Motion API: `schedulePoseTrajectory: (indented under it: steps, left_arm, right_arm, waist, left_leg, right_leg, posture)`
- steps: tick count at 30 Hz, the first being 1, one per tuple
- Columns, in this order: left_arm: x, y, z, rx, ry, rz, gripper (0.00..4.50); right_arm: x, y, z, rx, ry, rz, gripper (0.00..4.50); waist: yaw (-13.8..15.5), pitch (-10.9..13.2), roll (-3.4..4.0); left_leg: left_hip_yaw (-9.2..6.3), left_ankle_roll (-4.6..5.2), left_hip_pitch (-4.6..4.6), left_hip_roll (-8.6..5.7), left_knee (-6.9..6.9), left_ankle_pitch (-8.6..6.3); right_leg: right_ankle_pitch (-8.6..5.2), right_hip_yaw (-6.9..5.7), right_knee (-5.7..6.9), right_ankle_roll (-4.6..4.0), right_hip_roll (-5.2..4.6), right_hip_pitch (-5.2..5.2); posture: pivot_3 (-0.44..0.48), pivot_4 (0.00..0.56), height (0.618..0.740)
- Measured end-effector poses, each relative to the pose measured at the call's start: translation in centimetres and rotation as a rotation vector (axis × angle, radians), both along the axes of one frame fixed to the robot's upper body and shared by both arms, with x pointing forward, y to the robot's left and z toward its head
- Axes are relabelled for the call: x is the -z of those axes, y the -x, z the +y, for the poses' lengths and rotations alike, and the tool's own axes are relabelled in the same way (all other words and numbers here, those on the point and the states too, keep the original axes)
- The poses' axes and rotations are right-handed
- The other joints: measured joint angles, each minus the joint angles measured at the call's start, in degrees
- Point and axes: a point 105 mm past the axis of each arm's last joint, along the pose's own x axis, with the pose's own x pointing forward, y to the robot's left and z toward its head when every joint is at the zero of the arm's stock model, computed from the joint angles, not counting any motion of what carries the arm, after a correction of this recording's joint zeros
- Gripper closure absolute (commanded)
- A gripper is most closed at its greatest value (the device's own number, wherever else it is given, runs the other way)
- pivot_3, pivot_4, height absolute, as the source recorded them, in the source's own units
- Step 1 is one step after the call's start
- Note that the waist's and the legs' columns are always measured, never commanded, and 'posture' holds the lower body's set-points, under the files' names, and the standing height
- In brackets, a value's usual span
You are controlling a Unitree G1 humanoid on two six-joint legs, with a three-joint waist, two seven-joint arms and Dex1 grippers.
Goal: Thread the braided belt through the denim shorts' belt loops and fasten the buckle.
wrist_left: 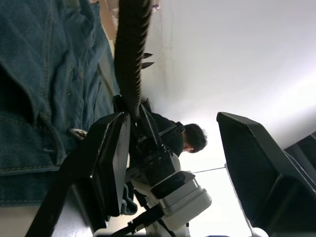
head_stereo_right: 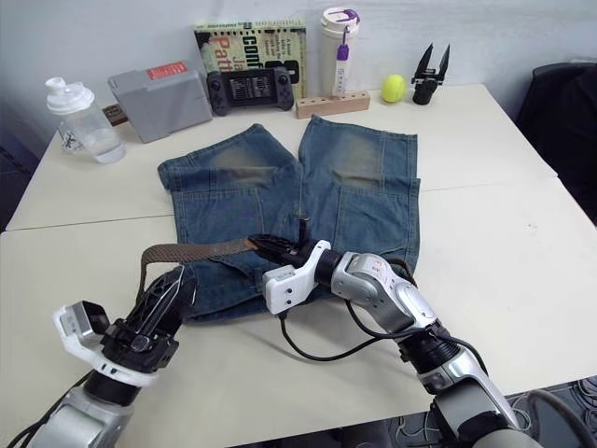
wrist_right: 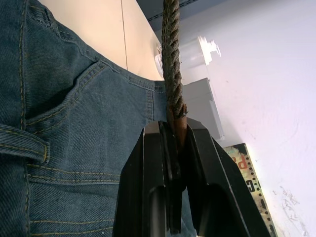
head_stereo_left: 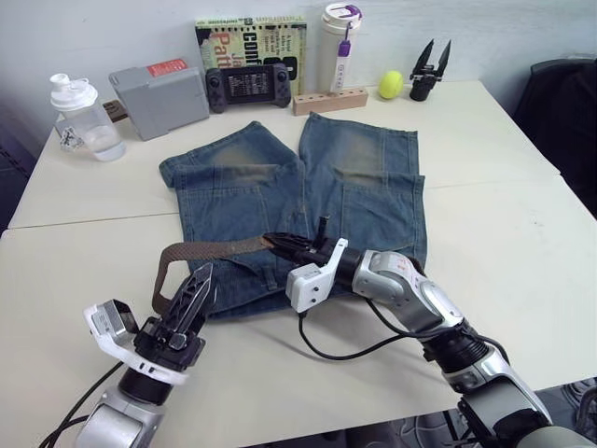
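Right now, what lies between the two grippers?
In the left eye view, the braided belt spans from the right gripper, shut on its end, looping to the open left gripper.

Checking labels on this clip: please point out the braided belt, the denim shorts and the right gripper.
braided belt [head_stereo_left: 219, 248]: left eye view, strap's mid-length over the shorts.
denim shorts [head_stereo_left: 368, 177]: left eye view, one leg's faded patch.
right gripper [wrist_right: 174, 136]: right wrist view, fingertips clamped on the belt's end.

Our right hand [head_stereo_left: 276, 245] reaches inward across our front, its fingers pinched closed on the braided belt [head_stereo_left: 210, 250]. Our left hand [head_stereo_left: 198, 287] is raised low, its fingers spread apart.
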Motion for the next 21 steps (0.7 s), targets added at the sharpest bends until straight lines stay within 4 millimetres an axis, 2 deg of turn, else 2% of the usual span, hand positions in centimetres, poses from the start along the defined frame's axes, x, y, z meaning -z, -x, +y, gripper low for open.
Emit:
schedulePoseTrajectory:
  steps: [8, 12, 15, 18, 21]
  left_arm:
    - [0.7, -2.8, 0.3, -0.031, 0.014, 0.053, 1.37]
    - [1.0, -3.3, 0.0, -0.026, 0.01, 0.069, 1.37]
    - [1.1, -3.3, 0.0, -0.036, 0.027, 0.08, 2.18]
    - [1.1, -3.4, 0.1, -0.044, 0.037, 0.086, 3.46]
    - [1.2, -3.4, 0.1, -0.047, 0.044, 0.092, 4.46]
  right_arm:
    - [0.1, 0.6, 0.5, -0.04, 0.001, -0.008, 4.5]
    - [0.1, 0.8, 0.6, -0.048, 0.001, -0.011, 4.5]
    - [0.1, 0.8, 0.6, -0.049, 0.002, -0.01, 4.5]
    - [0.1, 0.8, 0.6, -0.05, 0.003, -0.009, 4.5]
    - [0.1, 0.8, 0.6, -0.048, 0.004, -0.007, 4.5]
  waist:
    - [0.04, 0.0, 0.0]
    - [-0.02, 0.0, 0.0]
    - [0.02, 0.0, 0.0]
    - [0.04, 0.0, 0.0]
    - [0.03, 0.0, 0.0]
  left_leg:
    - [-0.1, 0.0, 0.0, 0.0, 0.0, 0.0]
    - [-0.12, 0.0, 0.0, 0.0, 0.0, 0.0]
    - [-0.15, 0.0, 0.0, 0.01, 0.0, 0.0]
    - [-0.16, 0.0, 0.0, 0.01, 0.01, 0.0]
    - [-0.16, 0.0, 0.0, 0.01, 0.0, 0.0]
  right_leg:
    - [0.01, 0.0, 0.0, 0.02, 0.0, 0.0]
    - [0.01, -0.01, 0.0, 0.02, 0.0, 0.0]
    - [0.01, 0.0, -0.01, 0.02, 0.0, 0.0]
    - [0.01, 0.0, 0.0, 0.02, 0.0, 0.0]
    - [0.01, 0.0, -0.01, 0.02, 0.0, 0.0]
  posture:
    - [0.0, 0.15, 0.72]
    - [0.0, 0.15, 0.72]
    - [0.0, 0.15, 0.72]
    - [0.0, 0.15, 0.72]
    - [0.0, 0.15, 0.72]
